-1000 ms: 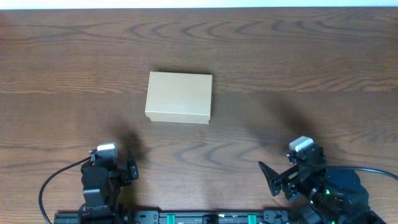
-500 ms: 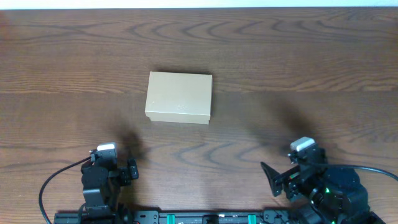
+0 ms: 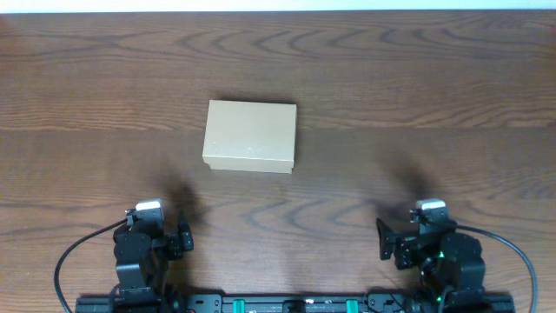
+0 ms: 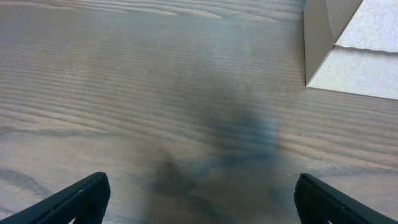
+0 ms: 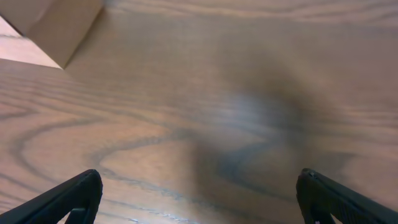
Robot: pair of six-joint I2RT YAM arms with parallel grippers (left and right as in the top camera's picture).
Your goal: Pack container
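Starting at the bottom edge of the overhead frame: left pincer (image 3: 161, 233) parked at lower left, right pincer (image 3: 408, 245) still coming down at lower right, both low over bare desk (image 3: 417, 104) and well apart from each other. Holding nothing. Left wrist view: fingertips (image 4: 84, 194) only in the bottom corners, spread wide apart, wood grain and shadow between. Right wrist view: same, fingertips (image 5: 74, 193) at the far bottom corners, spread wide, nothing between. Probably going into a rest pose, wide apart so as to be ready for a reach.

Further up, near the centre of the overhead frame and slightly left: box (image 3: 250, 136), tan cardboard, lid flat and shut, lying squarely on the desk. Well apart from both pincers, a little nearer the left one's column. Seen as a corner at upper right of the left wrist view (image 4: 348, 37) and at upper left of the right wrist view (image 5: 50, 25), so roughly between the two arms and reachable from either side.

Beyond the box: only desk up to the pale strip at the top edge. No loose items to go in anywhere in view. Cannot tell whether anything is already inside; judging by the shut lid and the empty pincers, either not yet begun or finished.
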